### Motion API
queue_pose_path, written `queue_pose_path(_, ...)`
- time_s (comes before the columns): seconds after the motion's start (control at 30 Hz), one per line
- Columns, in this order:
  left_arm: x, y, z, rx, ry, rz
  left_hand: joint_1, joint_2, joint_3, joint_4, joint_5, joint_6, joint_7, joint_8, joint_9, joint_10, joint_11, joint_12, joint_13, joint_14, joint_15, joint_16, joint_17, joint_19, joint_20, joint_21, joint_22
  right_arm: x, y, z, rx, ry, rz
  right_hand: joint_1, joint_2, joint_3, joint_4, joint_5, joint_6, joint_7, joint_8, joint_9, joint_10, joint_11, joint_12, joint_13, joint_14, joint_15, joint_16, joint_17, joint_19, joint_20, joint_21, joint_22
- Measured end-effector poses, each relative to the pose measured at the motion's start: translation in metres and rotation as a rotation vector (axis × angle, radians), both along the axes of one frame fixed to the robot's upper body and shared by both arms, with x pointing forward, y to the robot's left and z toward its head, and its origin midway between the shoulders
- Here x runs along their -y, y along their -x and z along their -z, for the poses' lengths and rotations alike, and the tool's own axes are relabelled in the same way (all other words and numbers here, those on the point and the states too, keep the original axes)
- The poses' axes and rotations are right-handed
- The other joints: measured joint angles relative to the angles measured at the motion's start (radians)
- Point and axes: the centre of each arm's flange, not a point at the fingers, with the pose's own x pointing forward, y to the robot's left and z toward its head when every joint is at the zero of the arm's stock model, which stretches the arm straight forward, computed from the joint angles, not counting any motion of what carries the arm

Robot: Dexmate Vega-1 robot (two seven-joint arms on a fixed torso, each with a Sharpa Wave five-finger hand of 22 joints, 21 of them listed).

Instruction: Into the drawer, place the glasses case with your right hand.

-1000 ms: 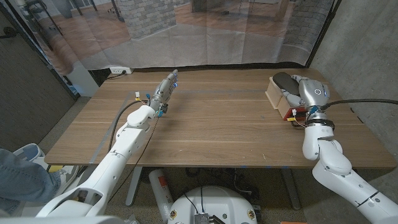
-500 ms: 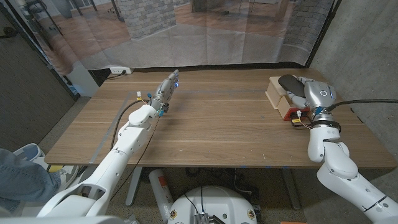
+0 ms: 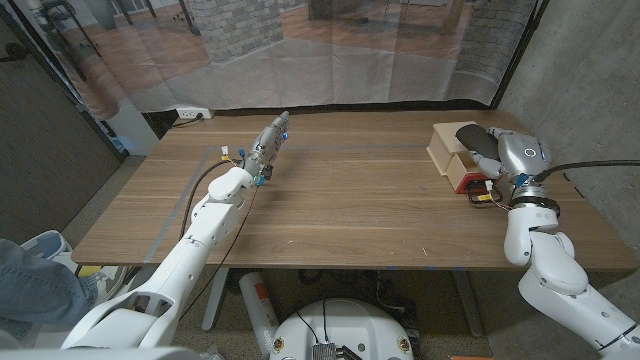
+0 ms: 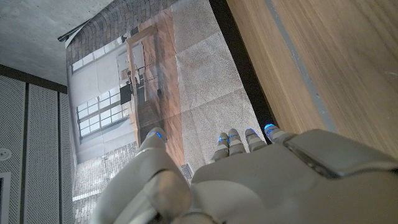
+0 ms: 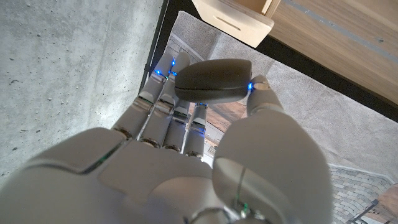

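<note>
Head view: a wooden table (image 3: 350, 200) runs across the picture, with a printed curtain (image 3: 330, 50) hanging behind its far edge and a grey concrete wall (image 3: 585, 80) beyond its right end. Near the far right corner of the table stands a small light wooden drawer unit (image 3: 447, 150), with a red object (image 3: 464, 172) just beside it on the near side. The right hand (image 3: 492, 146) is raised over this unit and grips the glasses case (image 3: 467, 134), a dark, rounded case held just above the top of the unit. The white right arm comes up from the near right corner. The left hand (image 3: 270, 138) is stretched out toward the far edge, left of the middle, its fingers straight, close together and holding nothing. A person's blue-clad leg (image 3: 35, 280) shows off the near left corner.

Left wrist view: the left hand (image 4: 261, 177) shows its grey back, with the fingers (image 4: 236, 140) extended side by side, blue lights at the tips, and nothing in them. Beyond them lie the table's edge and the curtain.

Right wrist view: the right hand (image 5: 186, 124) pinches the glasses case (image 5: 213, 81) between the thumb on one side and the fingers (image 5: 163, 78) on the other. The case hangs in the air, near a pale wooden drawer front (image 5: 233, 15) with a slot handle, not touching it.
</note>
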Motion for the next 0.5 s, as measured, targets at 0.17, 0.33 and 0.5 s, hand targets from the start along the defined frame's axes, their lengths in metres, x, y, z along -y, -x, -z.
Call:
queue_pose_path(0.17,-0.0014,0.0020,-0.0028,0.008,0.000,-0.002,0.004,0.004,0.000,0.000,0.000,0.000,0.000,0.000,0.000,0.000,0.000,0.000,0.000,0.000,0.000,0.000,0.000,0.000,0.000,0.000,0.000,0.0038,0.0035,0.0017,-0.013,0.002,0.012,0.000,0.000,-0.002,0.000,0.000,0.003,-0.001,0.000,0.000,0.002,0.001,0.000,0.000,0.005,-0.002,0.000,0.000,0.000,0.000,0.000,0.000)
queue_pose_path(0.33,-0.0046,0.0055,-0.0047,0.017,0.000,-0.008,0.004,0.004,0.000,0.000,0.000,0.000,0.000,0.000,0.000,0.000,0.000,0.000,0.000,0.000,0.000,0.000,0.000,0.000,0.000,0.000,0.000,0.0066,0.0059,0.0050,-0.036,0.001,0.024,0.000,0.000,-0.002,0.000,0.000,0.003,-0.001,0.000,0.000,0.004,-0.001,0.000,0.000,0.005,-0.002,0.000,0.001,0.000,0.000,0.000,0.000)
queue_pose_path(0.5,-0.0061,0.0073,-0.0060,0.020,-0.001,-0.012,0.004,0.004,0.000,0.000,0.000,0.000,0.000,0.000,0.000,0.000,0.000,0.000,0.000,0.000,0.000,0.000,0.000,0.000,0.000,0.000,0.000,0.0083,0.0078,0.0075,-0.053,0.000,0.032,0.000,0.000,-0.002,0.000,0.000,0.003,-0.001,0.000,0.000,0.004,-0.001,0.000,-0.001,0.005,-0.002,0.000,0.002,0.000,0.000,0.008,0.000)
